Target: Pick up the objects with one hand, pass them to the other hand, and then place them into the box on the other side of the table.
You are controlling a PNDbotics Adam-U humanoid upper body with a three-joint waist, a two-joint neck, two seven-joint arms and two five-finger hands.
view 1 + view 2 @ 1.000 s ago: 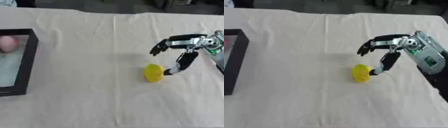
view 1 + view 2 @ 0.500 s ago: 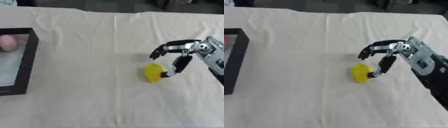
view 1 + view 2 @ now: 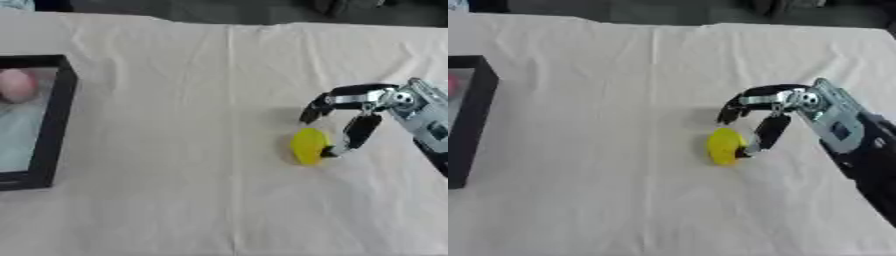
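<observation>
Right hand (image 3: 372, 107): fingers arched wide over one small yellow rounded object (image 3: 307, 145), thumb tip touching it.
Box: one black-rimmed box (image 3: 54, 120), one pink ball (image 3: 17, 85) inside.
Counter (image 3: 175, 190): cream cloth.

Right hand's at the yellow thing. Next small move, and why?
Probably close the right hand on the yellow object. The thumb tip touches its right side, while the curled fingers arch over it, their tips above its top left and apparently apart from it. It lies on the table, not yet gripped. The box sits far left, so lifting comes after the grasp.
</observation>
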